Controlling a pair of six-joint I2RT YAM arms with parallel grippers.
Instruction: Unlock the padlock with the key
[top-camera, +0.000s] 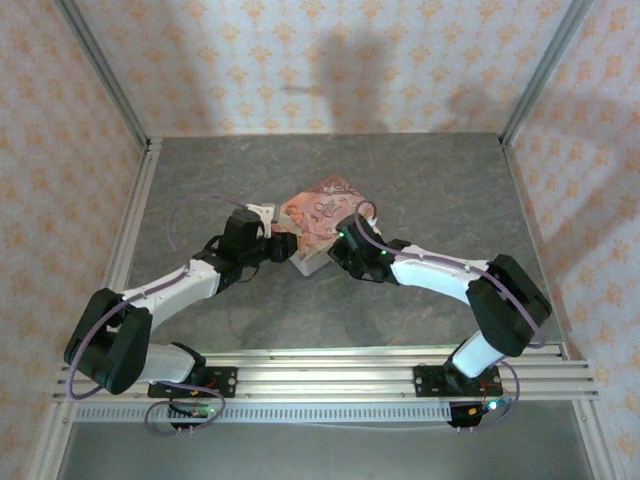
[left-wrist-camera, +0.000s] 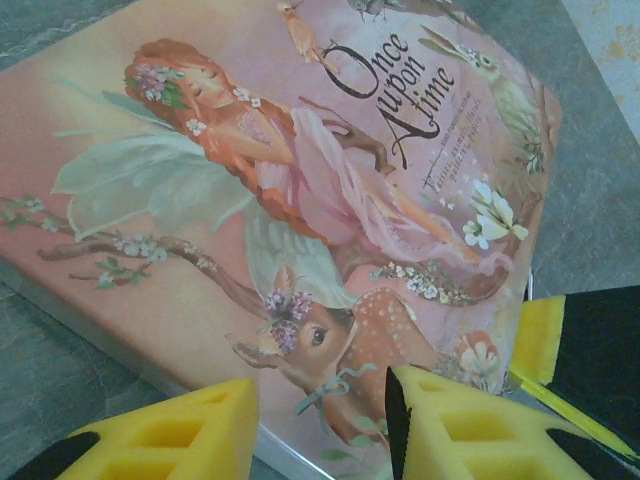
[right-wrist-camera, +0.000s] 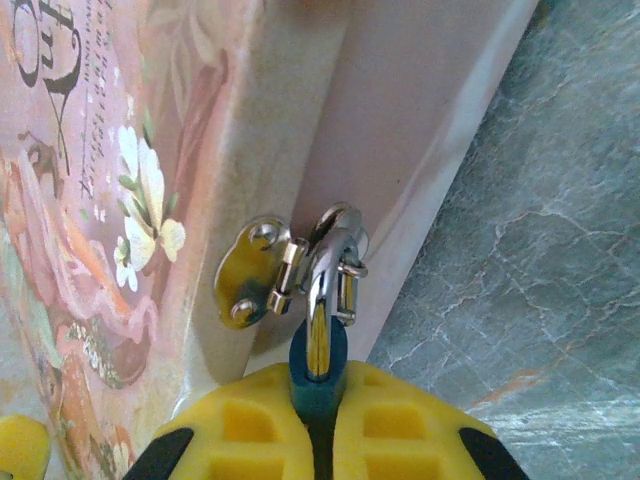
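Padlock (right-wrist-camera: 308, 365) is clenched in the right gripper (right-wrist-camera: 320, 425) at the box's (right-wrist-camera: 200, 110) hasp (right-wrist-camera: 252, 272); left gripper (left-wrist-camera: 322, 430) is spread open.

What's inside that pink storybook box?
Nothing inside shows: the pink box is closed, its lid covering the contents. On its side, a metal hasp carries the padlock by its shackle, and the right gripper clamps the blue body.

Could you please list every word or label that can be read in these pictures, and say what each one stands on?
"Once upon A time": the title, in dark script on the lid of the pink box.
Small print under the title: too small to read.
The padlock shows no marking that can be read.
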